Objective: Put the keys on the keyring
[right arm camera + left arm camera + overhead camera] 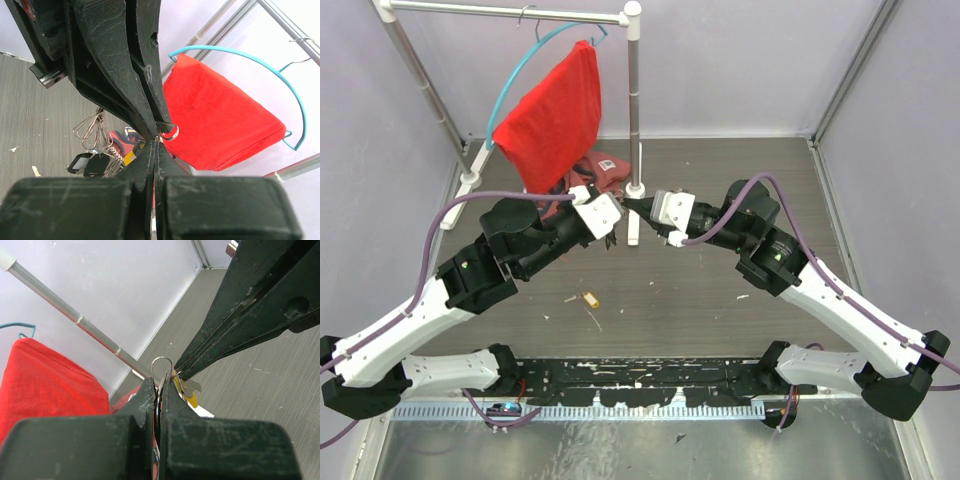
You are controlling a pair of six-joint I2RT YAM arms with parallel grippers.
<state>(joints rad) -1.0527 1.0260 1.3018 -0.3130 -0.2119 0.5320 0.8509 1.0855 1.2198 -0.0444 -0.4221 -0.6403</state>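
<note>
Keyring is what matters here: its thin wire loop pokes out at 12 o'clock from your left gripper, whose fingers are clamped flat on it with no gap, held above the table just in front of the rack post. In the right wrist view a bunch of keys dangles on wire loops at 8 o'clock from the ring. A loose key lies on the table at 7 o'clock from both grippers. Your right gripper comes in from 2 o'clock in the left wrist view. Its fingers are pressed fully together and its tips are right against the ring's side. They look to be pinching a yellow-headed key, which sits at 4 o'clock from the loop, its long axis slanting down and away from the wire. Your next move turns on bringing that key's hole to the ring's open end, which no view shows.
</note>
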